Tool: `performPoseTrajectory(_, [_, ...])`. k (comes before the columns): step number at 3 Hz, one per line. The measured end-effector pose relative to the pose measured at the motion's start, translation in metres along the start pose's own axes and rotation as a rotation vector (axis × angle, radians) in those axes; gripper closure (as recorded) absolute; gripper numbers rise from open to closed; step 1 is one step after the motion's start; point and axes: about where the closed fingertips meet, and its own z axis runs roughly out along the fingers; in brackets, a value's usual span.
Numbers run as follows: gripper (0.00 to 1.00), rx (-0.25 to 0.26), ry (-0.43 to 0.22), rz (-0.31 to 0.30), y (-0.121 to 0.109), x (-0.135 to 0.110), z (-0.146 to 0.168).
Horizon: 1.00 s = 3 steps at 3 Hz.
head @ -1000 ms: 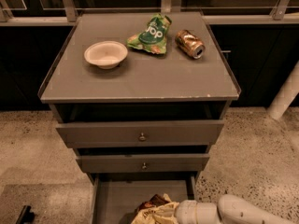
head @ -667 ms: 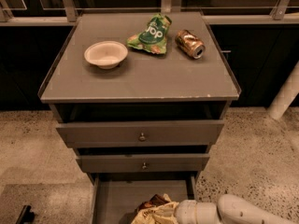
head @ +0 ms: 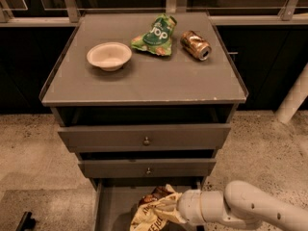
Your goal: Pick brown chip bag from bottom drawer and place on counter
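Bag (head: 147, 218), btm drawer (head: 114, 207), prob. at gripper (head: 169, 210)

Pincer (head: 169, 209) at brown chip bag (head: 150, 214) in bottom drawer (head: 113, 207), counter (head: 144, 83) above

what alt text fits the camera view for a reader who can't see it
A white robot arm reaches into the open bottom drawer, its tool at the brown chip bag inside it. On the counter above sit a white bowl, a green bag and a tipped can.
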Motion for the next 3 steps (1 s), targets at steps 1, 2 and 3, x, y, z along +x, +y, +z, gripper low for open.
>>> performPoseTrajectory(1, [1.0,-0.007,0.008,-0.089,-0.001,-0.049,-0.025])
performPoseTrajectory(2, [1.0,-0.001,0.017,-0.143,0.002,-0.088,-0.049])
performPoseTrajectory(3, [1.0,0.025,0.001,-0.186,0.009,-0.106,-0.066])
